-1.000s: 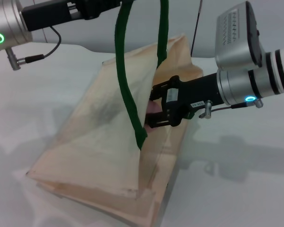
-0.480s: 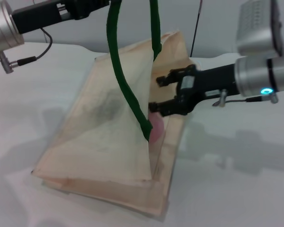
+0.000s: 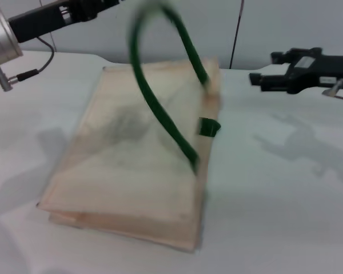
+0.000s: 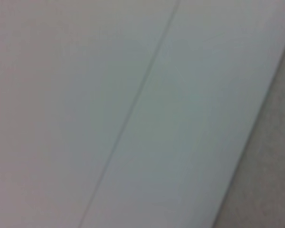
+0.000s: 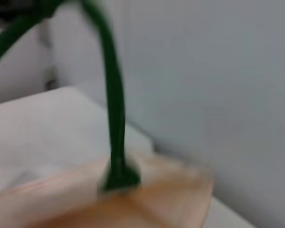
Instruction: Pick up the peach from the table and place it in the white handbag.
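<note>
The white handbag (image 3: 131,165) lies slumped almost flat on the table, mouth toward the right. One dark green handle (image 3: 160,114) arcs up above it, blurred with motion. The peach is hidden. My right gripper (image 3: 267,67) is open and empty, hovering above the table to the right of the bag and well apart from it. My left gripper (image 3: 94,7) is high at the back left, near the top of the handle loop. The right wrist view shows the green handle (image 5: 113,123) rising from the bag's edge (image 5: 161,199). The left wrist view shows only a wall.
The bag rests on a white table (image 3: 286,194) with bare surface to its right and front. A grey wall panel (image 3: 263,28) stands behind. A cable (image 3: 28,71) hangs from the left arm at the back left.
My right gripper has opened, left the peach in the bag's mouth and pulled back up and to the right. The bag has sagged flatter and the peach no longer shows.
</note>
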